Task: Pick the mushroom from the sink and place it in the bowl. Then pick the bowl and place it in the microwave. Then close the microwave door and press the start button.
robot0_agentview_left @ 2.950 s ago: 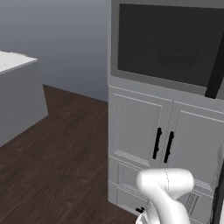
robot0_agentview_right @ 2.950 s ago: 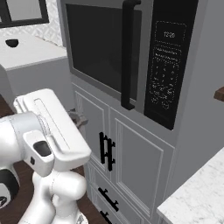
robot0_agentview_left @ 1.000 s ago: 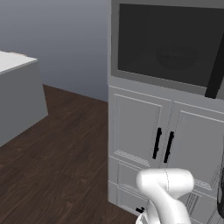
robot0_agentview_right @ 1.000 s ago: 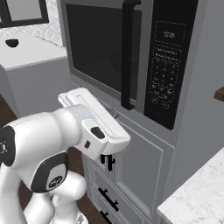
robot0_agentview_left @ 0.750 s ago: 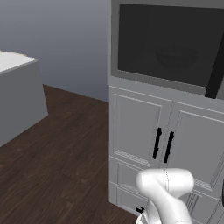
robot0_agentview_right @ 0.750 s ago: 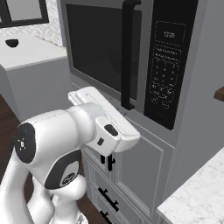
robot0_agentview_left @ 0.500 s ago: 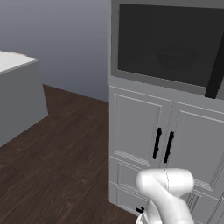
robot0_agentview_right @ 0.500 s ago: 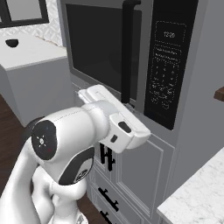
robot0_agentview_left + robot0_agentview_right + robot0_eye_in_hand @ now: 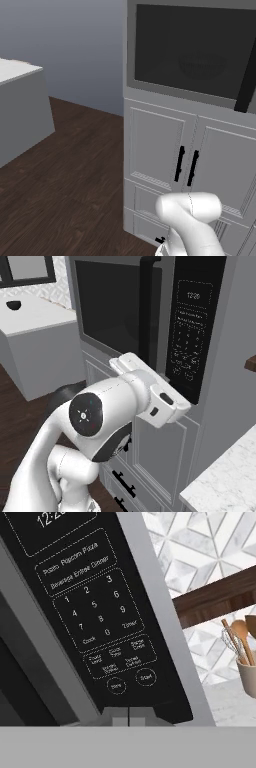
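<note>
1. In the left base view a grey counter [image 9: 20,110] sits at far left, cut off by the frame edge, with dark wood floor [image 9: 70,175] beside it.
2. The microwave [image 9: 192,47] is built in above grey cabinets [image 9: 160,150] with two black handles [image 9: 186,164]. Its door [image 9: 190,45] is shut.
3. Through the dark glass a faint round shape shows, too dim to say whether it is the bowl.
4. In the right base view a small dark object [image 9: 14,305] rests on the far counter, too small to identify.
5. The door's black vertical handle [image 9: 146,311] is partly hidden by the arm [image 9: 100,421].
6. The control panel [image 9: 192,326] has a display and keypad, the keypad labels unreadable from here.
7. In the hand view the panel runs tilted. The display reads "12:2", the rest cut off.
8. Legible labels: "Potato Popcorn Pizza", digits 1 to 9 and 0, "Cook", "Timer", and a round "Start" button [image 9: 145,677] beside another round button whose word is blurred.
9. The gripper [image 9: 128,717] points at the panel's lower edge just under those buttons, fingers pressed together, holding nothing.
10. At far right a utensil crock [image 9: 247,674] with wooden spoons and a whisk is cut off.
</note>
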